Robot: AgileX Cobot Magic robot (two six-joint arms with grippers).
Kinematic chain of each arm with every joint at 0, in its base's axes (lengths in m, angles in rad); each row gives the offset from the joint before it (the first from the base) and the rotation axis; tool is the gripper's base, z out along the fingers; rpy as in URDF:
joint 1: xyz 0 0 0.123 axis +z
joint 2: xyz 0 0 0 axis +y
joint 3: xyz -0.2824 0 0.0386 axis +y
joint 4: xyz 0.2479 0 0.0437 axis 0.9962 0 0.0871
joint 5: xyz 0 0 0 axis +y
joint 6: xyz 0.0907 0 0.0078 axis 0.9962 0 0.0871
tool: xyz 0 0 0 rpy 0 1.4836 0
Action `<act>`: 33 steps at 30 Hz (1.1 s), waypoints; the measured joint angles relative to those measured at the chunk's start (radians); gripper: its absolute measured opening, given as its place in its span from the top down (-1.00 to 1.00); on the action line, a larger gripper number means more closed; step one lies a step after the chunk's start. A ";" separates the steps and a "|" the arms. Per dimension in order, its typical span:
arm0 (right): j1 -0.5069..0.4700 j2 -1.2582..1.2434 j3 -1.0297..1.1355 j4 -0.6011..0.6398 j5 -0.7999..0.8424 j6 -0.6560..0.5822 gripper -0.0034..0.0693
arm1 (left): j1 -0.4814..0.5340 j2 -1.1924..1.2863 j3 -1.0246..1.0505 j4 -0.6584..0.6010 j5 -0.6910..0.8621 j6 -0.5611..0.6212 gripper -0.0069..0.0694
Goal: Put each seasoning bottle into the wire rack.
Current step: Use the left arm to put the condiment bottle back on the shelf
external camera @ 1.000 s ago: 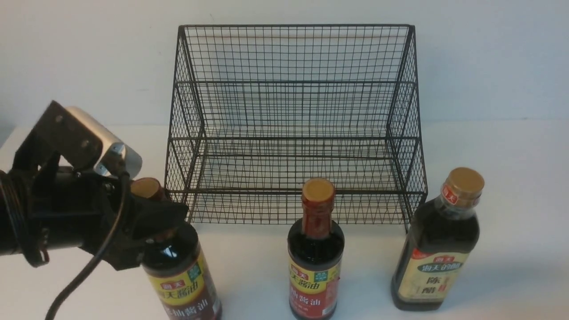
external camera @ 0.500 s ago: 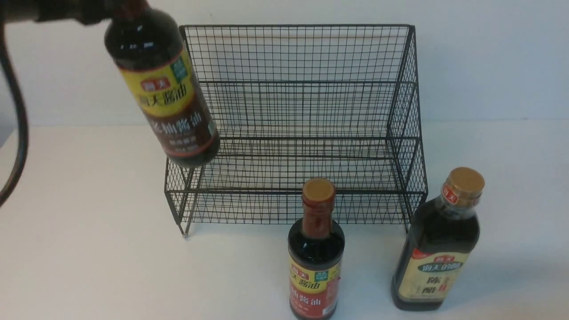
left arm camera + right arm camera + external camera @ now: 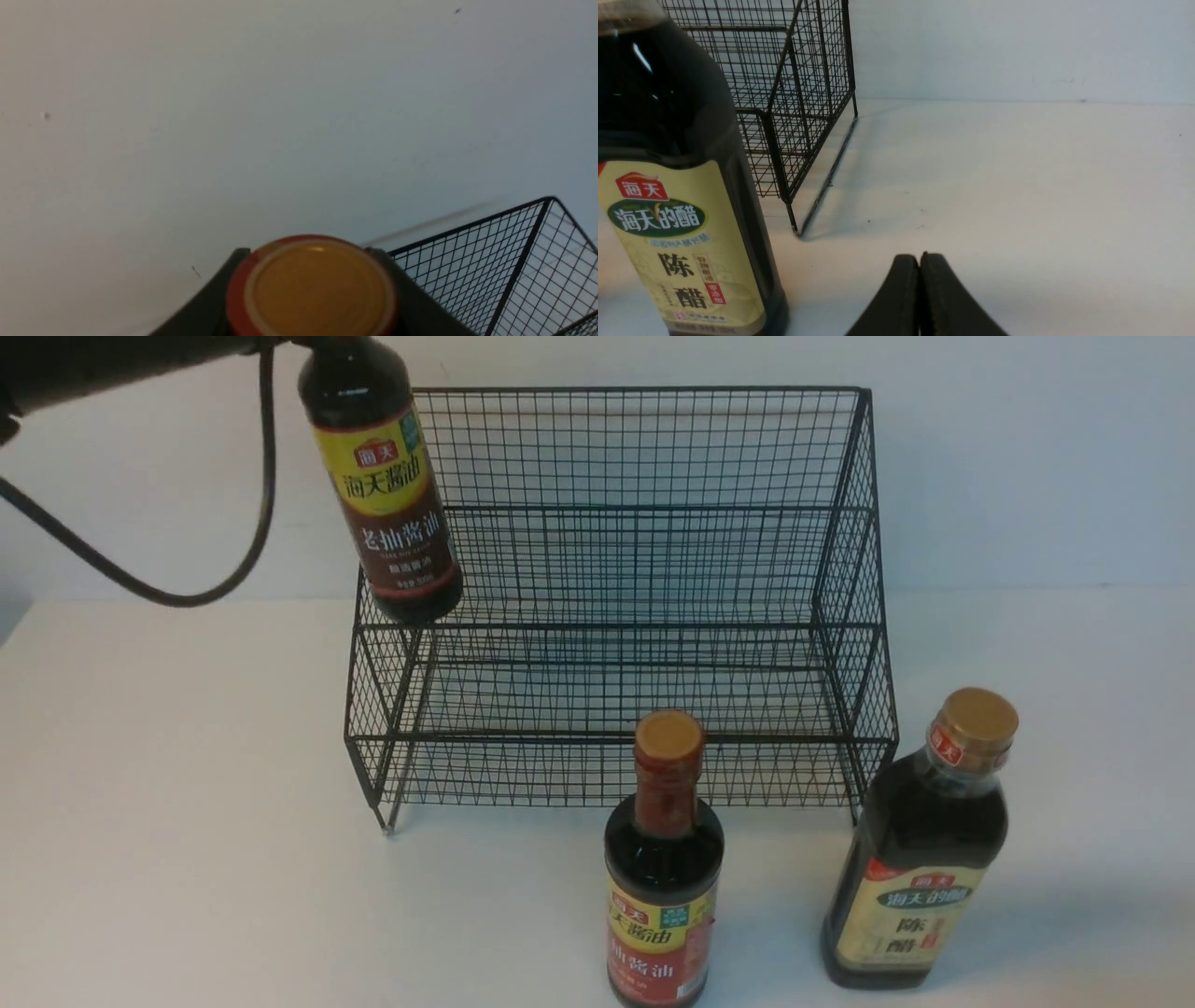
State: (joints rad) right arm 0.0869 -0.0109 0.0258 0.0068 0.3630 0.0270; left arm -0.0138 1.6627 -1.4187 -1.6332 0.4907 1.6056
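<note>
Hanging by the left side of the rack [image 3: 616, 448], one slim bottle [image 3: 387, 495] is clamped in the left pincer [image 3: 310, 284]. The other slim bottle [image 3: 663, 896] and the big bottle [image 3: 915, 877] stand on the white bench [image 3: 187, 803], by a white wall [image 3: 1027, 457]. The right pincer [image 3: 920, 294] is pressed together.

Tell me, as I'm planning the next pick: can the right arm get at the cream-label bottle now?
Probably yes: the right end effector, shut and empty, sits beside the cream-label bottle with bare table between; it must open first.
</note>
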 joint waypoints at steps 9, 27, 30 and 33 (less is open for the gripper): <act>0.000 0.000 0.000 0.000 0.000 0.000 0.95 | 0.000 0.055 -0.002 0.053 0.125 0.042 0.13; 0.000 0.000 0.000 0.000 0.000 0.000 0.95 | 0.000 0.125 -0.012 0.290 0.223 -0.162 0.13; 0.000 0.000 0.000 0.000 0.000 0.000 0.95 | 0.000 0.125 -0.015 0.286 0.266 -0.200 0.02; 0.000 0.000 0.000 0.000 0.000 0.000 0.95 | 0.000 0.123 -0.020 0.292 0.290 -0.225 -0.16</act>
State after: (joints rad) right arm 0.0869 -0.0109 0.0258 0.0068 0.3630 0.0270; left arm -0.0138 1.7853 -1.4387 -1.3415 0.7803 1.3802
